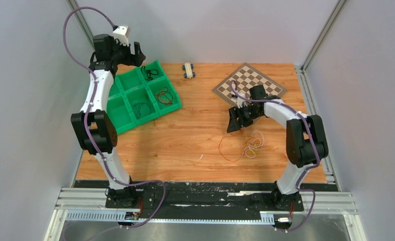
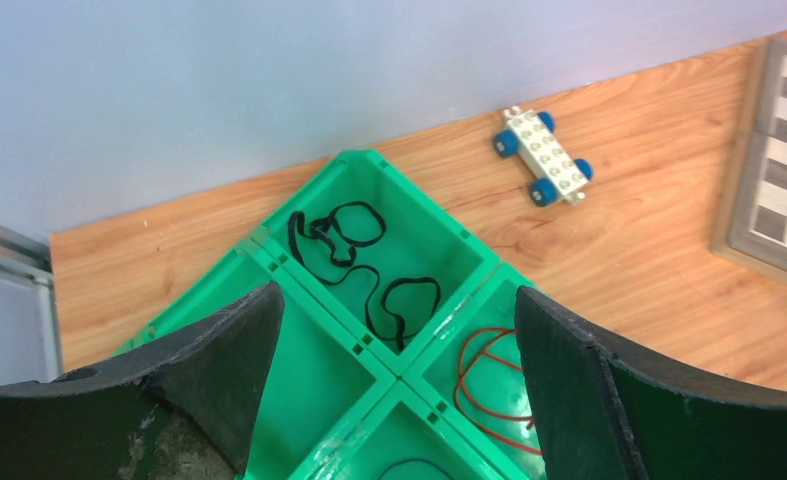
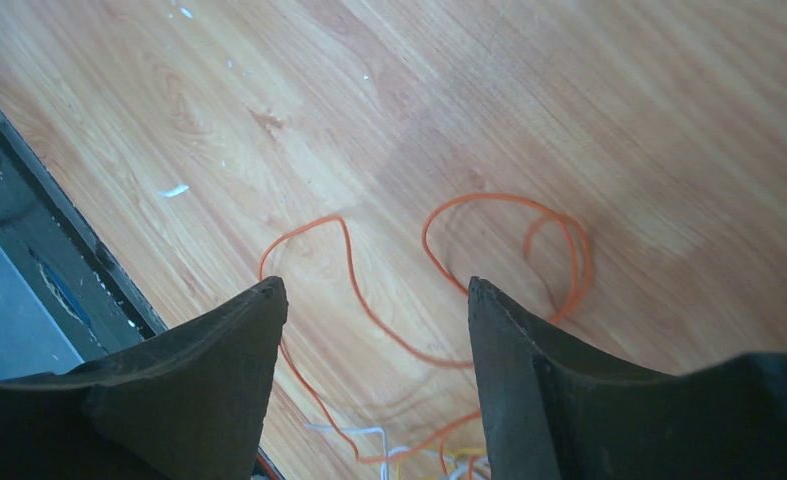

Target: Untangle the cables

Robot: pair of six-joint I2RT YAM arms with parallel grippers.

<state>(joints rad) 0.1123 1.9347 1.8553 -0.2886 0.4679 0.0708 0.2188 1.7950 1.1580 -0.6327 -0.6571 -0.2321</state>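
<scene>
Wooden table (image 1: 185, 131), cables (image 1: 246, 145) loose, grey walls (image 1: 210, 30)

Table top (image 1: 185, 135): wood-grain boards, smooth, with a faint sheen.
Green organiser tray (image 2: 429, 210): moulded plastic, glossy.
Orange cable (image 3: 499, 197): thin, smooth plastic sheath.
Black cable (image 2: 344, 250): thin, matt sheath.
Toy car (image 2: 546, 157): shiny plastic, studded cream body, blue wheels.
Chessboard (image 1: 249, 83): flat, matt squares.
Left gripper fingers (image 2: 219, 370): matt black, scuffed and smudged.
Near rail (image 1: 85, 198): bare silvery metal.
</scene>
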